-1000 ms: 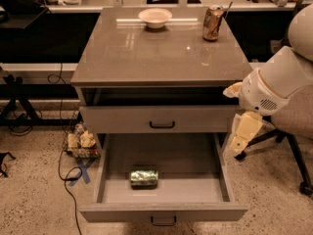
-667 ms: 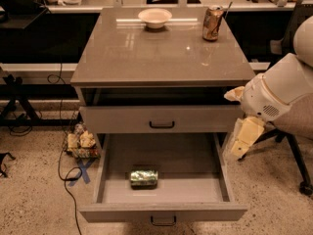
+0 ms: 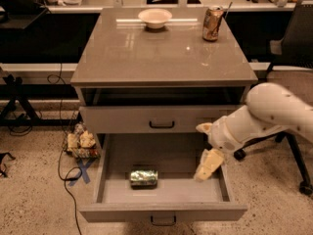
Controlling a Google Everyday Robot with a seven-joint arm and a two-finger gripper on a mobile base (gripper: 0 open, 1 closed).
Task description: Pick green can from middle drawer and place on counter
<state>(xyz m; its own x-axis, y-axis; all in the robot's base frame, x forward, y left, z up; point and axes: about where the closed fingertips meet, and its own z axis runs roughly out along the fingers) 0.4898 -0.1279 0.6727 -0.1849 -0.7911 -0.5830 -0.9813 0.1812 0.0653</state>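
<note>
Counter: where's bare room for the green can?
The counter is bare across its front half and left side. Crowded at the back: white bowl centre, brown can and thin stick right. The end effector hangs over the right side of the middle drawer, apart from the green can.

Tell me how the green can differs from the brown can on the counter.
The green can lies on its side; the brown can stands upright. The green can sits in the middle drawer; the brown can, on the counter, back right. The brown can has a thin stick beside it; the green can has none. Both are drink cans. The gripper hangs over the drawer's right side.
</note>
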